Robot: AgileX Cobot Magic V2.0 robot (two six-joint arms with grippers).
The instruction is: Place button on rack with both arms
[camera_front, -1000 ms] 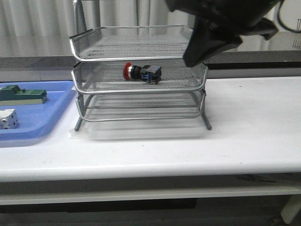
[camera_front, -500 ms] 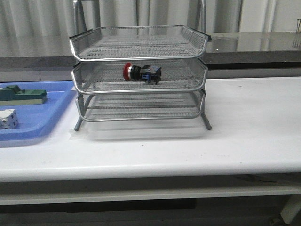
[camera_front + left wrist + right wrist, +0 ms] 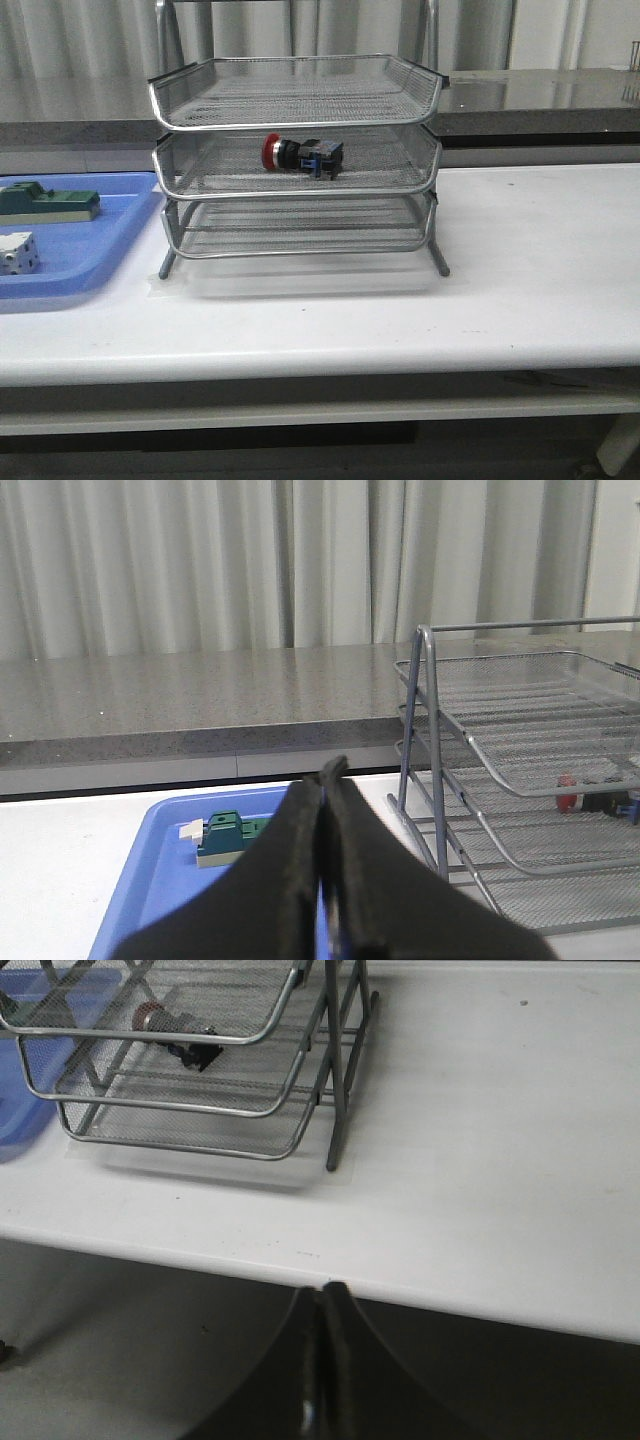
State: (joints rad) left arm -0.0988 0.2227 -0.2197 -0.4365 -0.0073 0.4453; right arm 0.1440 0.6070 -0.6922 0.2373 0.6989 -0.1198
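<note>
The button (image 3: 301, 154), with red head, black body and blue rear block, lies on its side on the middle tier of the silver wire-mesh rack (image 3: 295, 95). It also shows in the right wrist view (image 3: 178, 1030) and, small, in the left wrist view (image 3: 596, 802). Neither arm shows in the front view. My left gripper (image 3: 326, 776) is shut and empty, held over the blue tray, left of the rack (image 3: 520, 730). My right gripper (image 3: 322, 1291) is shut and empty, off the table's front edge, well away from the rack (image 3: 200, 1090).
A flat blue plastic tray (image 3: 70, 265) lies left of the rack, holding a green block (image 3: 50, 204) and a white cube (image 3: 17, 252). The green block also shows in the left wrist view (image 3: 225, 838). A grey counter (image 3: 540, 90) runs behind the white table (image 3: 540, 260).
Earlier a black arm filled the upper right of the front view, by the rack's top tier. It has withdrawn out of view. The button has not moved.
</note>
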